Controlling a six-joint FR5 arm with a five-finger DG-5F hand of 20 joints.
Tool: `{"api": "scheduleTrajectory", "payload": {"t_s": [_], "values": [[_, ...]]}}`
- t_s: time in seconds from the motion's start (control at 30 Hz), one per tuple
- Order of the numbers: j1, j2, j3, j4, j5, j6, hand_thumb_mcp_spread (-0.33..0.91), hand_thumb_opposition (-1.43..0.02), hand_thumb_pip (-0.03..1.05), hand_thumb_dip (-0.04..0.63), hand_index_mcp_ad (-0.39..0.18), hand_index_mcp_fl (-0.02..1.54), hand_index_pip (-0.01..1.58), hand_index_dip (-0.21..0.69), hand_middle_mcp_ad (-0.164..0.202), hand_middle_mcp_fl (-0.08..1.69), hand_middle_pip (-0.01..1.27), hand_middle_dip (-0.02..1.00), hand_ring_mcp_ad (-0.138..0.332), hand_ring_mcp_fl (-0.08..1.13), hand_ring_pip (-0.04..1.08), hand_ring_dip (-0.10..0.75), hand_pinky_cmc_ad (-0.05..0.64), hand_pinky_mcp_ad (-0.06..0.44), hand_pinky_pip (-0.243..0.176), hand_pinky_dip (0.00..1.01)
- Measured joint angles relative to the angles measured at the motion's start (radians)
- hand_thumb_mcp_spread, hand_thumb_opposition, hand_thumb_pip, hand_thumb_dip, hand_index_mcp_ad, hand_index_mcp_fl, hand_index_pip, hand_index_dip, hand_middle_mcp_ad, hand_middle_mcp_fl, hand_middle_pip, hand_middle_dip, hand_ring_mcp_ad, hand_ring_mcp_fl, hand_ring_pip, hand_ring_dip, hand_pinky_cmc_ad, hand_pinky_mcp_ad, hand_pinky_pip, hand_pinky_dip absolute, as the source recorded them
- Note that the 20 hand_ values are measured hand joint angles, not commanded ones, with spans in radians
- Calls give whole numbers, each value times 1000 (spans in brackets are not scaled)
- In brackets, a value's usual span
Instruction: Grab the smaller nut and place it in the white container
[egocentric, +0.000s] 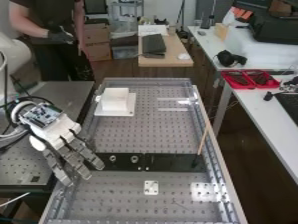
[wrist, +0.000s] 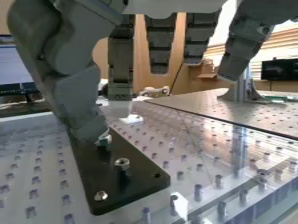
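Wrist view: the smaller nut stands on the black bar, near but untouched by the wide-open fingers.

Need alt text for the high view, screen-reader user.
A dark grey robot hand reaches one end of a flat black bar on a perforated bench; two nuts stand on it. The white container sits farther up the bench.

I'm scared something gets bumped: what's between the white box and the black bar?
The edge of a white plate, then bare bench full of little holes, in the high view.
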Motion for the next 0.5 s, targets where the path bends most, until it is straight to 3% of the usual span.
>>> {"api": "scheduleTrajectory", "payload": {"t_s": [0.5], "values": [[23,-50,-1,38,72,-2,403,-820,682,253,-122,87,1541,164,68,87,136,227,143,2,93,110,400,311,-91,387]]}}
